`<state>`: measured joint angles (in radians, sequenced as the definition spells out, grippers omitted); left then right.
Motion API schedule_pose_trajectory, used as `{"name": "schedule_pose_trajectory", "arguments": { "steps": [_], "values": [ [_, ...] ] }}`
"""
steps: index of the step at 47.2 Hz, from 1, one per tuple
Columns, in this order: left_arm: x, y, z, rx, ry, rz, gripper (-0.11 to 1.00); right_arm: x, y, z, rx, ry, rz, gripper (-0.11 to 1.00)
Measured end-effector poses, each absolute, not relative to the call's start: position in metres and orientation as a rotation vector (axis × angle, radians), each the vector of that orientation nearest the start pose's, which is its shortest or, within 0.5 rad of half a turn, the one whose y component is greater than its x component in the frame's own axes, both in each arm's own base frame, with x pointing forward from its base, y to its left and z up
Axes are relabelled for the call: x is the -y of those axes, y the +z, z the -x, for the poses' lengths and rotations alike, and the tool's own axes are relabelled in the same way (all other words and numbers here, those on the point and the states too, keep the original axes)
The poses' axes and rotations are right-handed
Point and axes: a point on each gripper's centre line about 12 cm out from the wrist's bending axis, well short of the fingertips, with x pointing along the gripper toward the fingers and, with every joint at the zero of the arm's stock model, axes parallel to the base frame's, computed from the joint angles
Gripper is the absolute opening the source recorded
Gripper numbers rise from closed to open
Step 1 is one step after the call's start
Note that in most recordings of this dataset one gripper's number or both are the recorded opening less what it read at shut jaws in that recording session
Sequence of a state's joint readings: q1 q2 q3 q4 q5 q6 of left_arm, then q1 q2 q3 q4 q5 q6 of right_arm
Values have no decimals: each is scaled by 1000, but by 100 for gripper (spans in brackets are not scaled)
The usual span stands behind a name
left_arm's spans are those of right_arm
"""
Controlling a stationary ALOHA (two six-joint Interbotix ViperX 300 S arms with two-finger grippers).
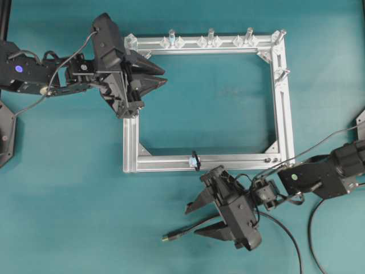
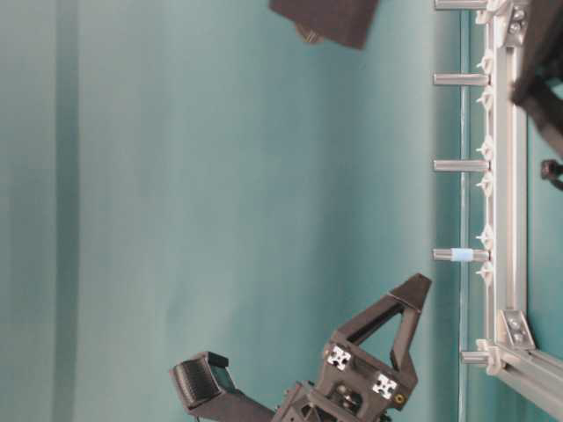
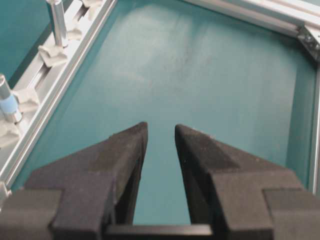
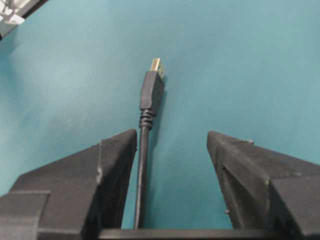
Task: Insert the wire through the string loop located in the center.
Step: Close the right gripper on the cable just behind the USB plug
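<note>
Fingers [image 4: 117, 165] of the right gripper [image 1: 206, 212] stood wide apart, straddling the wire [image 4: 144, 145], a long thin black flexible cable ending in a small metal-tipped plug; the cable ran close along one pad but nothing was clamped, so the wire lay free on the teal table [image 1: 68, 200]. That straddle looked like a lineup for a grasp just behind the plug, leaving the tip free to lead through the loop. In the overhead view the plug pointed away toward the left edge, not at the target. String loop [image 1: 195, 160], a tiny black ring on a bluish-white base, sat mid-way along the near rail of the rectangular silver aluminium frame [image 1: 282, 114], just beside the right gripper and clear of it. Left gripper [image 1: 162, 76] hovered at the frame's far left corner, pads [image 3: 125, 150] parted by a narrow gap and holding nothing; likely parked to receive the plug once it came through. Count: two grippers, one wire, one string loop, one frame. Silver upright pegs [image 1: 210, 35] on clear bases: three along the far rail in the overhead view, one carrying a pale blue band, plus two more at the far right corner and right rail, though those were small and harder to be sure of.
</note>
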<state>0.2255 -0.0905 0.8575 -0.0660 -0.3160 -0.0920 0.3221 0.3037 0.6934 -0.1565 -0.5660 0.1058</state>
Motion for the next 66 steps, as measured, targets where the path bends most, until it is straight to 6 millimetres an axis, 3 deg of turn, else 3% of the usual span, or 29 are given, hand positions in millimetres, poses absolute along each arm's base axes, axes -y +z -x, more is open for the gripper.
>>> {"name": "schedule_pose_trajectory", "arguments": {
  "steps": [27,45,49,55,58,66],
  "values": [
    [-81,166,-341,-448,278,201,32,-146,74,-395,-469,413,85,63],
    [-80,165,-340,-452,277,200,32,-148,71,-397,-474,414,85,61],
    [-80,164,-339,-454,278,200,32,-147,69,-396,-495,411,88,52],
    [-80,164,-339,-454,278,200,31,-148,65,-393,-545,405,84,18],
    [-80,164,-339,-456,278,200,31,-149,62,-391,-577,403,79,8],
    [-80,164,-339,-454,278,200,31,-149,62,-391,-612,384,48,7]
  ]
}}
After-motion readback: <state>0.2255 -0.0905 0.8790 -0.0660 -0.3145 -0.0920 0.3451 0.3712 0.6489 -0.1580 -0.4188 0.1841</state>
